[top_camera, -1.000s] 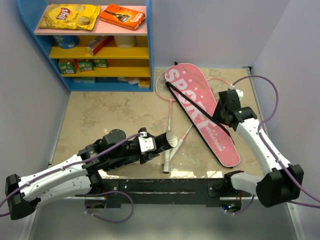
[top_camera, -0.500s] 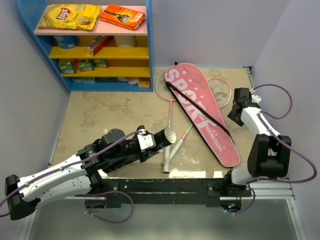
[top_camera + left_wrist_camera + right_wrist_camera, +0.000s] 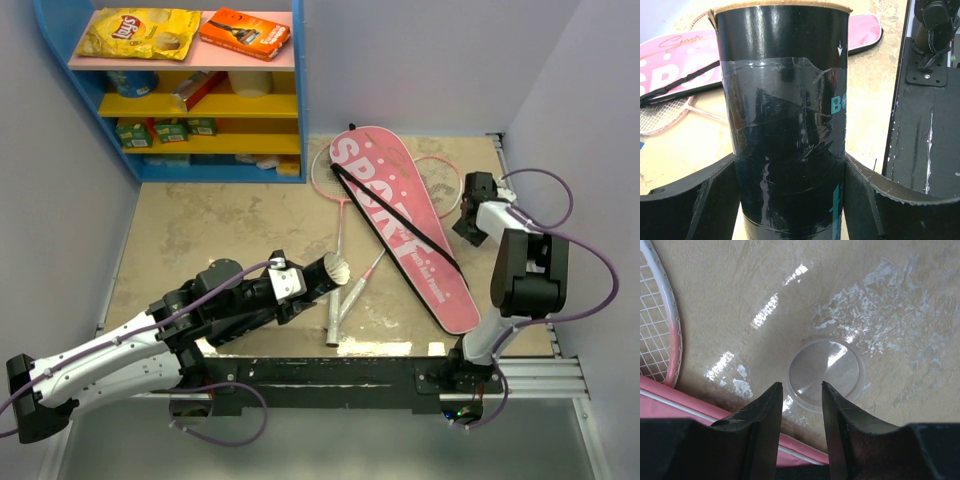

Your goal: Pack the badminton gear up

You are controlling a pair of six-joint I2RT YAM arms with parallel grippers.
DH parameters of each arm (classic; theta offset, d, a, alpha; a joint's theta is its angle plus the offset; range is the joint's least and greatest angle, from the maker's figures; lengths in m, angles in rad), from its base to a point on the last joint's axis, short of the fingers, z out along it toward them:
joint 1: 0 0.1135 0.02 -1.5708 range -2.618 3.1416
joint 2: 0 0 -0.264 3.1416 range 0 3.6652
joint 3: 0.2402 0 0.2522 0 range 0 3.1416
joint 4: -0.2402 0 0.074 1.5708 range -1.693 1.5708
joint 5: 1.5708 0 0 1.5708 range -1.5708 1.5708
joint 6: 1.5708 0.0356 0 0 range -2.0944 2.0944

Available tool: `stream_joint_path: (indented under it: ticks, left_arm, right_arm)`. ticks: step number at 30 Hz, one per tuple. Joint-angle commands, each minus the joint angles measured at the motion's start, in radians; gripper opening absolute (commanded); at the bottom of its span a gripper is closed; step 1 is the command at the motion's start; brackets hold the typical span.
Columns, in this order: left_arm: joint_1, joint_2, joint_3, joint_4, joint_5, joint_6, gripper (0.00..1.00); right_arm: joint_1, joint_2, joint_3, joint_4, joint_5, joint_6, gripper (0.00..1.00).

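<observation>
My left gripper (image 3: 305, 282) is shut on the long black tube (image 3: 322, 275) and holds it well above the table's front middle. Something white shows in its open end (image 3: 339, 270). In the left wrist view the tube (image 3: 785, 115) fills the gap between both fingers (image 3: 695, 200). The pink "SPORT" bag (image 3: 400, 225) lies slantwise over two pink-and-white rackets (image 3: 335, 190). My right gripper (image 3: 470, 215) is open, low beside the bag's right edge. Its tips (image 3: 801, 385) point at a clear round lid (image 3: 826, 374) on the table. No loose shuttlecocks show.
A blue shelf unit (image 3: 300, 110) with snack packets and boxes stands at the back left. Grey walls close in on the left, back and right. A black rail (image 3: 330, 375) runs along the near edge. A racket head (image 3: 660, 325) and the bag's edge (image 3: 670, 397) lie left of my right gripper.
My right arm has swung off the bag to the right and folded back, bringing its gripper down beside the bag's right edge. My left arm with the tube has barely shifted.
</observation>
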Motion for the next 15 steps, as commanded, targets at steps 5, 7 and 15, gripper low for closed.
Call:
stream_joint_path:
  ticks: [5,7,15]
  left_arm:
    - [-0.004,-0.008,0.047,0.045,0.003,-0.013,0.0]
    - [-0.004,-0.008,0.045,0.043,0.0,-0.013,0.0]
    - [-0.004,0.003,0.045,0.045,-0.005,-0.012,0.0]
  right_arm:
    - [-0.005,0.041,0.031,0.08,0.003,0.012,0.39]
    - [-0.004,0.047,0.025,0.082,0.007,0.009,0.38]
    - [-0.005,0.052,-0.004,0.111,-0.004,0.001,0.26]
